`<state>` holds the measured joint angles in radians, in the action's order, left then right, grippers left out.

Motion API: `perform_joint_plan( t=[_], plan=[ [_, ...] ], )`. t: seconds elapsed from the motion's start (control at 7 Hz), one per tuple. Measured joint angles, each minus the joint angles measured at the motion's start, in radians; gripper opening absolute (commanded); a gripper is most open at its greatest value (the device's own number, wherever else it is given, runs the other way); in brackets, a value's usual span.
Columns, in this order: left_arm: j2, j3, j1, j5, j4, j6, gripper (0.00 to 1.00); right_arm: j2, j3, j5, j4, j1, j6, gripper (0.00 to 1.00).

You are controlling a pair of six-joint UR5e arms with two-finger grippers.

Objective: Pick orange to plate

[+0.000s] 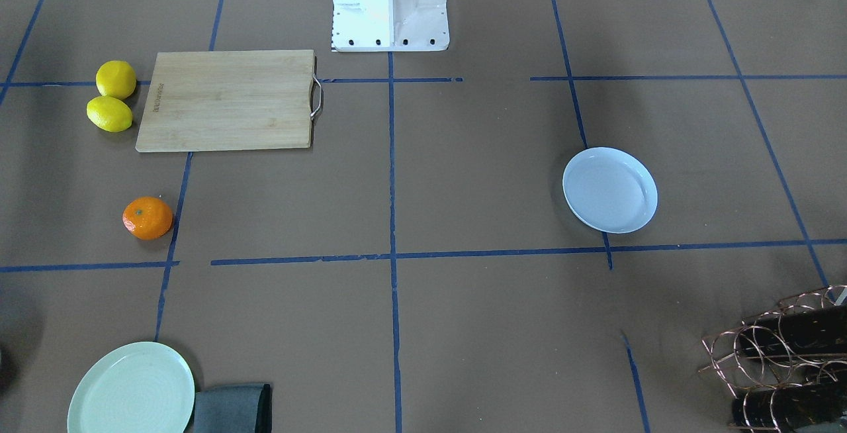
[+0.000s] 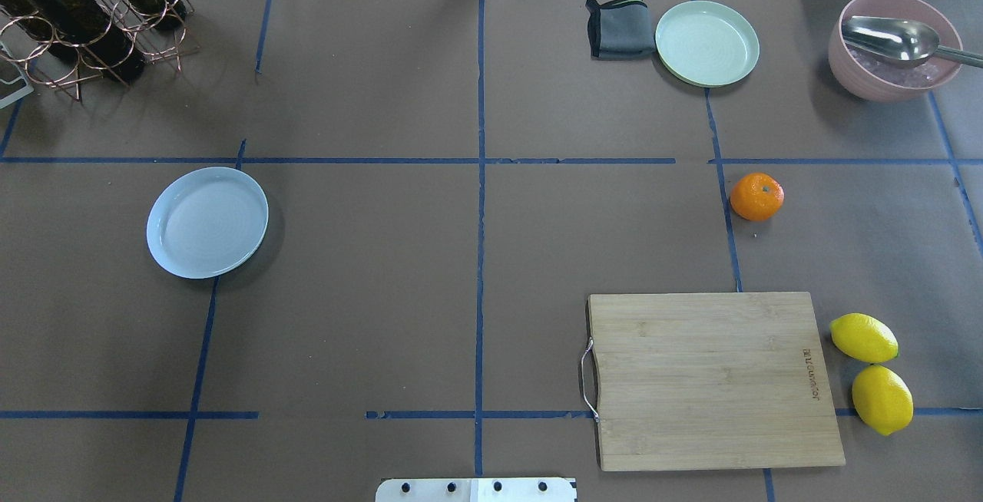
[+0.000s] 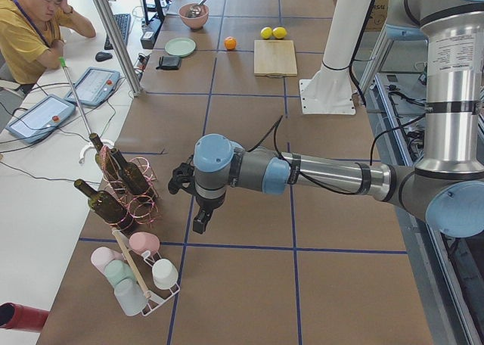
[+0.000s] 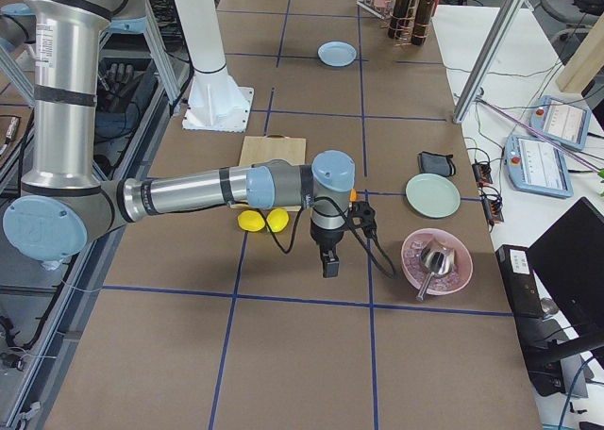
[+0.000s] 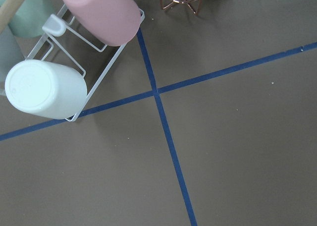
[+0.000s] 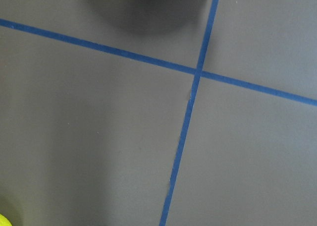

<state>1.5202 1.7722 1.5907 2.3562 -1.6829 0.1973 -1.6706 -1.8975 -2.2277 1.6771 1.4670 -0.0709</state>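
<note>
The orange rests on the brown table on the robot's right side, beyond the cutting board; the front view shows it as the orange. The white, faintly bluish plate lies empty on the robot's left side, far from the fruit. Neither gripper appears in the overhead or front views. The left gripper hangs over the table end near the bottle rack. The right gripper hangs beyond the lemons, near the pink bowl. From these side views I cannot tell whether either is open or shut.
A wooden cutting board and two lemons sit on the robot's right. A pale green plate, a grey cloth and a pink bowl with a spoon line the far edge. A wine rack and a cup rack stand left.
</note>
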Motion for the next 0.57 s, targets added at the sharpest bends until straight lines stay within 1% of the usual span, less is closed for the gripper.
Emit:
perform_joint_plan(
  t=[0.29,0.43,0.57],
  plan=[
    [0.031,-0.014,-0.004,0.008,-0.228,-0.014,1.00,0.037,-0.012,-0.016,0.001,-0.001,0.003,1.00],
    [0.036,-0.021,-0.009,0.015,-0.341,-0.070,1.00,0.045,-0.014,-0.035,0.001,-0.001,0.003,1.00],
    [0.036,-0.024,-0.029,0.029,-0.444,-0.170,1.00,0.049,-0.019,-0.047,0.000,-0.001,0.003,1.00]
  ],
)
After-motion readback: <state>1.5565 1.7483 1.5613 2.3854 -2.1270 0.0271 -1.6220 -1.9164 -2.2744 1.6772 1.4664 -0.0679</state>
